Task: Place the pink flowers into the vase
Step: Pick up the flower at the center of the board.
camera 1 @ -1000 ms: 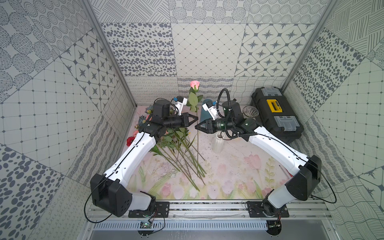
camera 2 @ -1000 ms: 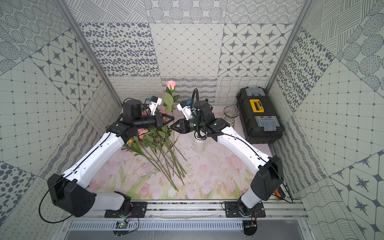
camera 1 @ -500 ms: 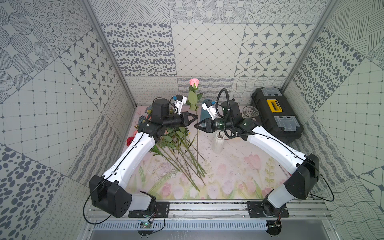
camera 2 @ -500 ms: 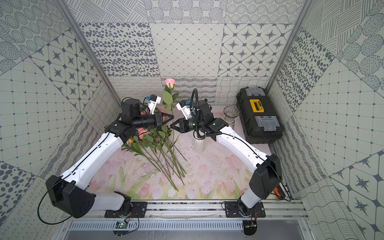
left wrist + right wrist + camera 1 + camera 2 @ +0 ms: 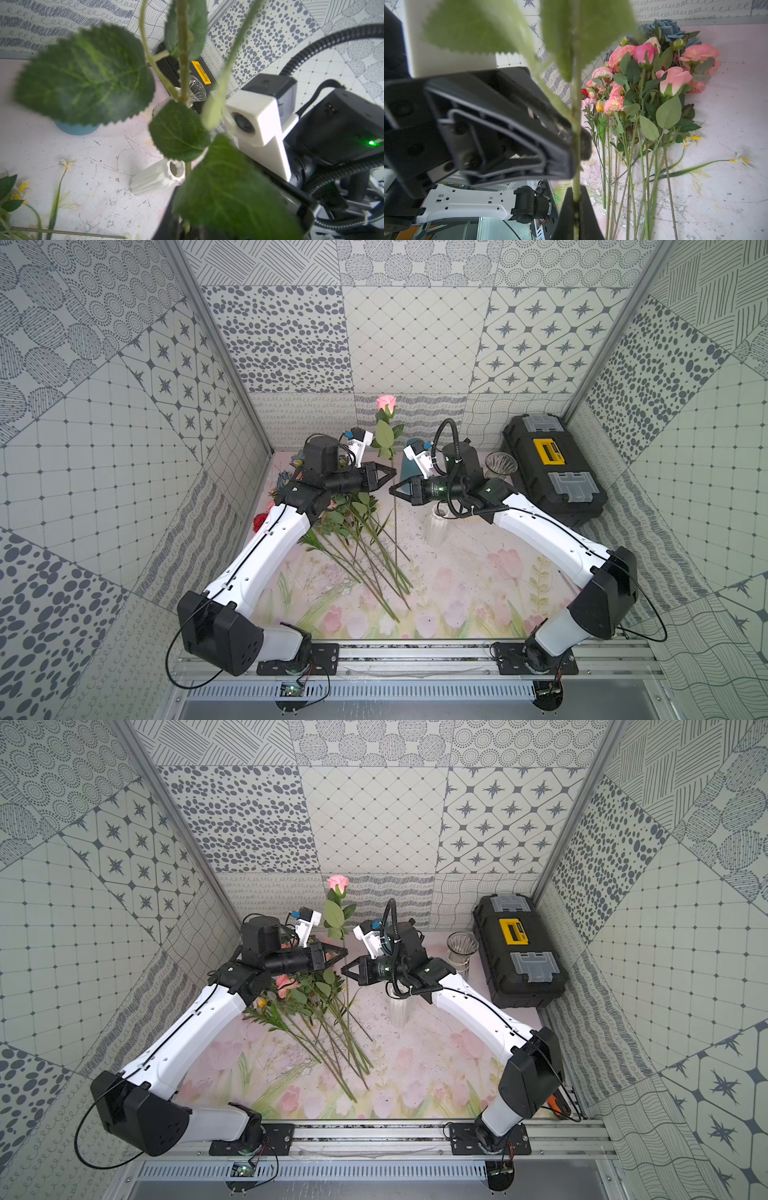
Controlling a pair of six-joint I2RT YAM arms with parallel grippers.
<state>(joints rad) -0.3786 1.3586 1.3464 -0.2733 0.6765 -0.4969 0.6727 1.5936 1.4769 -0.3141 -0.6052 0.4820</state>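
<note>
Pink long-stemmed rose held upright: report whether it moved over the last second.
Yes, slightly: the pink long-stemmed rose has risen, its bloom nearing the top edge of the wavy-striped back-wall panel in both top views.

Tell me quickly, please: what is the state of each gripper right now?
Left gripper: at the stem of the pink rose; open or closed cannot be told.
Right gripper: closed, holding the pink rose by its stem.

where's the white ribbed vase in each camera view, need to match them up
Top views, both: white vase stands on the mat under the right arm, right of the loose stems.
Left wrist: the vase shows behind leaves of the held rose.
Right wrist: not in it.
Shared landmark: black toolbox, right of the vase in both top views and behind it in the left wrist view.
</note>
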